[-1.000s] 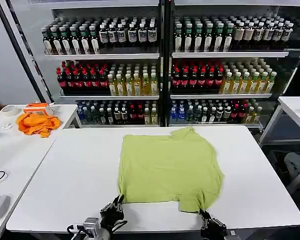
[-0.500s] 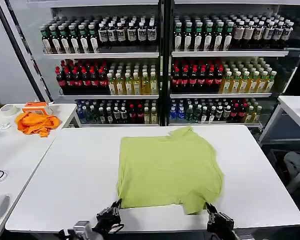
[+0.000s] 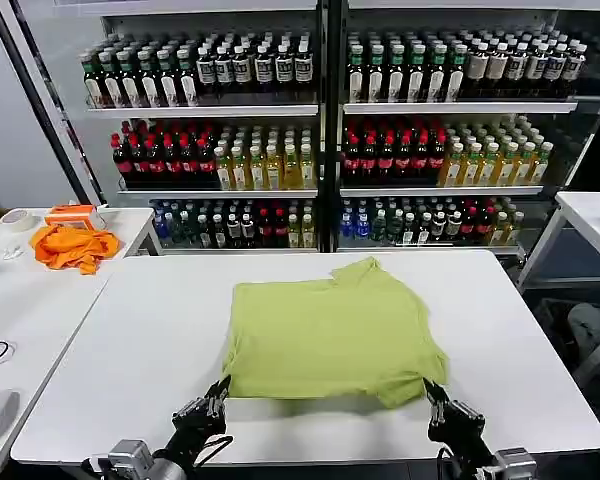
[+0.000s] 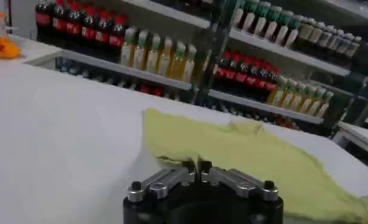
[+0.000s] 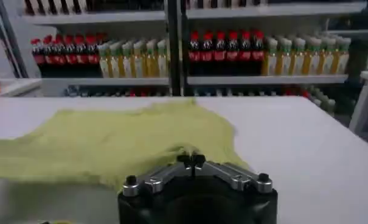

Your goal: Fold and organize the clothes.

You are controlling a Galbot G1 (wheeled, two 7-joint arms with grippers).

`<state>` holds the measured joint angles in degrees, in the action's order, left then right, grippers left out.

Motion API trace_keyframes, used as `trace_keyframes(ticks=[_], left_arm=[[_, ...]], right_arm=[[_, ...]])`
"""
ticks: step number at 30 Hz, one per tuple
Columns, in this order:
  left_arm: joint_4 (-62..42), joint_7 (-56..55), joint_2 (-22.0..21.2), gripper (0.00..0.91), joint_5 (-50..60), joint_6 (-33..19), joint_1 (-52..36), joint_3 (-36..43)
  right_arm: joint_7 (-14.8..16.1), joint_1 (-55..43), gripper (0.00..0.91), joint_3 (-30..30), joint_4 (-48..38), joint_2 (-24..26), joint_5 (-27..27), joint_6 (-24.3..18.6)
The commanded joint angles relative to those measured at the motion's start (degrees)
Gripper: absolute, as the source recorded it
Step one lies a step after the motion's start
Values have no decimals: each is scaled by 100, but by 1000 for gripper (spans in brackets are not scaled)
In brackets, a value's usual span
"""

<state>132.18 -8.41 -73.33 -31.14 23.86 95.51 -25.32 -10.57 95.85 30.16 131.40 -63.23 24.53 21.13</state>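
Mid-fold on the white desk (image 3: 130, 340): plain lime short-sleeved T-shirt (image 3: 330, 335), centre. Left end effector (image 3: 208, 405) at 7 o'clock, right end effector (image 3: 442, 405) at 5 o'clock, each pressed together, pinching the near hem. Apparently first fold under way; further folds, tidying left.

Bare table (image 3: 140, 340) flanks the T-shirt (image 3: 325, 335); bottle shelves (image 3: 320, 150) seemingly block the far side.

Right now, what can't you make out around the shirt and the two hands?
- Wrist views: the shirt edge under each hand, hidden by the fingers.
- Bottle labels: too small.
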Motion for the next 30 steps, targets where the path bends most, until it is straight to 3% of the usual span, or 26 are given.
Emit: trace_keyframes(ticks=[1,11,22,30], left_arm=[[-824,-4,254,20,-67,-63,-626,61],[-2001,-48,338,20,-46,-157,-1499,334],[-2670,-92,360,20,-97,-238,-2306,585],[-2470,-115,314,20,-53,-239,-2407,609]], right_arm=[[-15,-1143,0,-389,-708,306,95,40],[-32,-2418,0,-1254,-1832,277,-91,125],[-26,-2809,0,-1481,-2534,107,-299,97],[-18,-2747,0,-1478,-2591,2,-396,60]])
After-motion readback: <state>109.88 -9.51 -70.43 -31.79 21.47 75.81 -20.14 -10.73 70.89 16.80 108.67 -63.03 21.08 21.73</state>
